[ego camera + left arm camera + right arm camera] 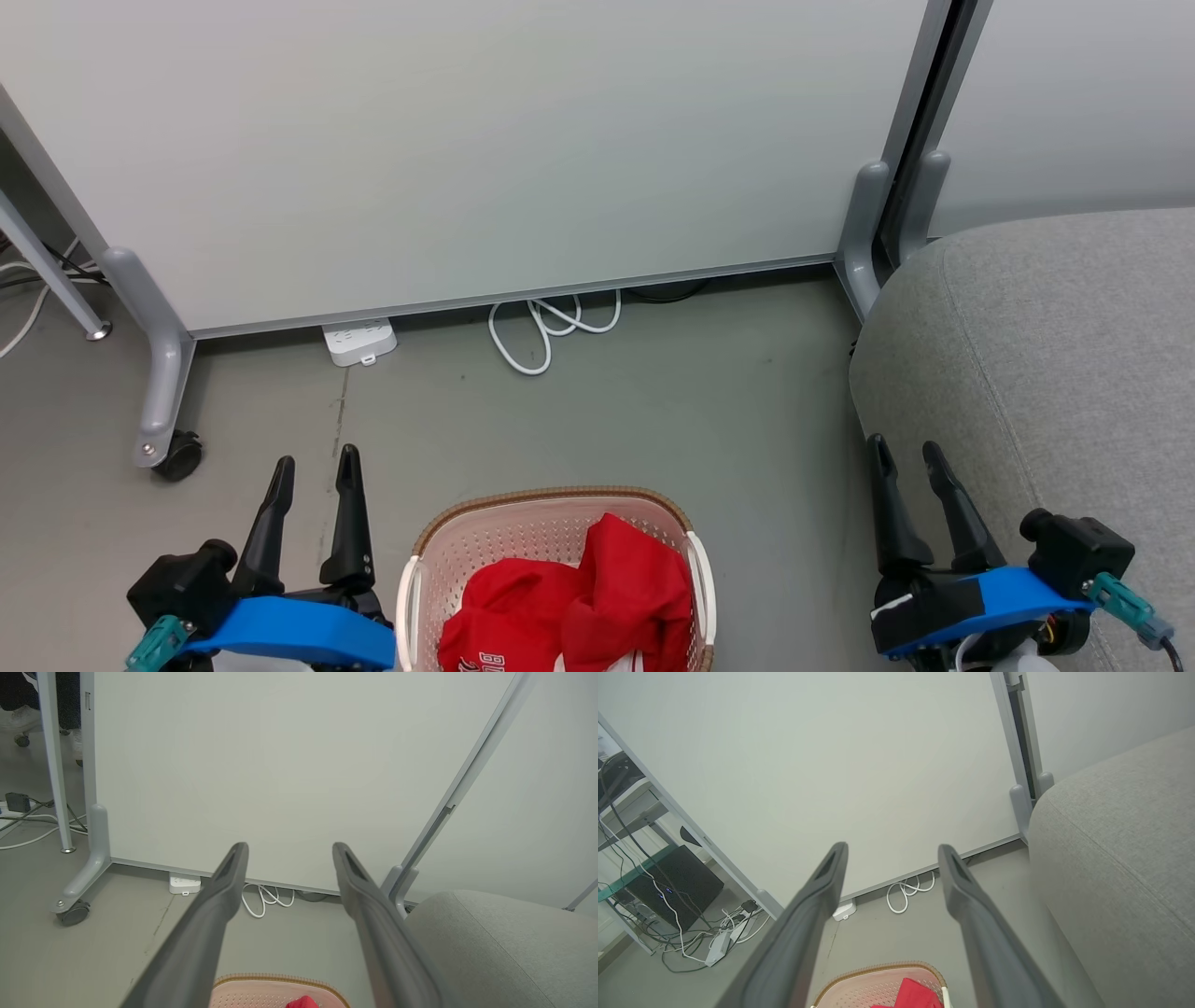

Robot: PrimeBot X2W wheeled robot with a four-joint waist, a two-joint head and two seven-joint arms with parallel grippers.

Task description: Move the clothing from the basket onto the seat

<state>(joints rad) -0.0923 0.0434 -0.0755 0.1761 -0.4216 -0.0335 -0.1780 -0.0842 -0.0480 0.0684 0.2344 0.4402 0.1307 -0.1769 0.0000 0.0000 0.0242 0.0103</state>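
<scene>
Floor [653, 401] lies open past the basket [551, 493] of clothing [607, 588]; left tool [316, 457] and right tool [904, 443] gape beside it; right wrist view adds a black box [675, 877].

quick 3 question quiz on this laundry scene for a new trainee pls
1. True or false: the red clothing lies inside the basket.
2. Going by the robot's own sides, where is the grey seat relative to the basket? A) to its left B) to its right C) beneath it
3. Are the fingers of the left gripper and right gripper open or shut?

Key: 1 true. 2 B. 3 open, both empty.
</scene>
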